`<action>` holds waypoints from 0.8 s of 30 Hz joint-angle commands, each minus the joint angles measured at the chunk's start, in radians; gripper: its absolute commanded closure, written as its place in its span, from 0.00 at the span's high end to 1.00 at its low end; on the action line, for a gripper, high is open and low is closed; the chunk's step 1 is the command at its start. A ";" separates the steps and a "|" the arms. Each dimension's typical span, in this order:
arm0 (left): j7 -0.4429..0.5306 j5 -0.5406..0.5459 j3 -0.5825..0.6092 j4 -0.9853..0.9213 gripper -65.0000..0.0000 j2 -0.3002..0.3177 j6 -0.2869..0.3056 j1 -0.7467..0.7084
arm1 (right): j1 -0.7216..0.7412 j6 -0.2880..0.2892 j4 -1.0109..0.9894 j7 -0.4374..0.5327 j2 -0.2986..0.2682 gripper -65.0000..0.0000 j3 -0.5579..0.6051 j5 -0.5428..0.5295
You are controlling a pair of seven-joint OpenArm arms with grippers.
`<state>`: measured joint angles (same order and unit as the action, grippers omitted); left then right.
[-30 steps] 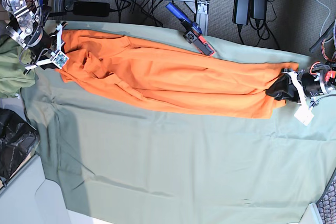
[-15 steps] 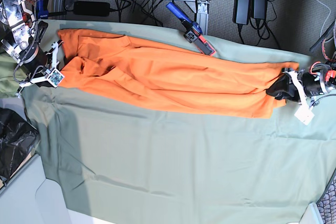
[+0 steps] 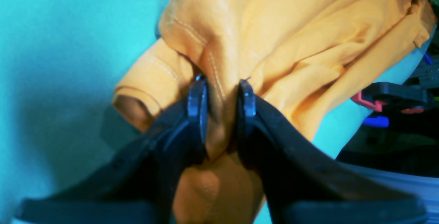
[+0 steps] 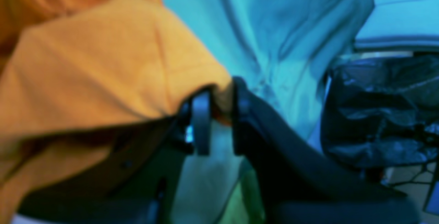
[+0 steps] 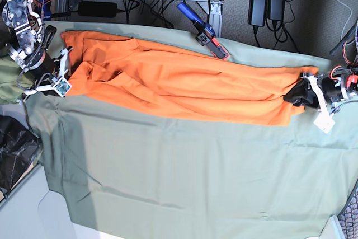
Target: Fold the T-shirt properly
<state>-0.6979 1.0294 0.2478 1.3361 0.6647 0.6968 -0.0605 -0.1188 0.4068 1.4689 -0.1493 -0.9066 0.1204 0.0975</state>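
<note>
The left pincer (image 3: pixel 221 109) is clamped on a bunched hem of the T-shirt (image 5: pixel 184 85) at one end, and the right pincer (image 4: pixel 217 114) grips a fold at the other. Between them the shirt lies stretched lengthwise along the far side of the green cloth (image 5: pixel 184 177) covering the worktop.

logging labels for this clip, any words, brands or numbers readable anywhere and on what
None can be read.
T-shirt: plain orange, no print.
White tag hanging by the left tool: no text readable.
Small square marker by the right tool: too small to read.
</note>
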 commanded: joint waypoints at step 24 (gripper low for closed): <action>-0.017 -0.017 -0.001 0.007 0.27 0.011 0.001 0.005 | 0.245 0.098 -0.266 0.026 0.215 0.15 -0.011 -0.045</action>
<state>-0.6979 1.0298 0.2478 1.3361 0.6647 0.6968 -0.0605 0.1085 0.4068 1.1946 -0.1398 -0.6712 0.1200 0.0570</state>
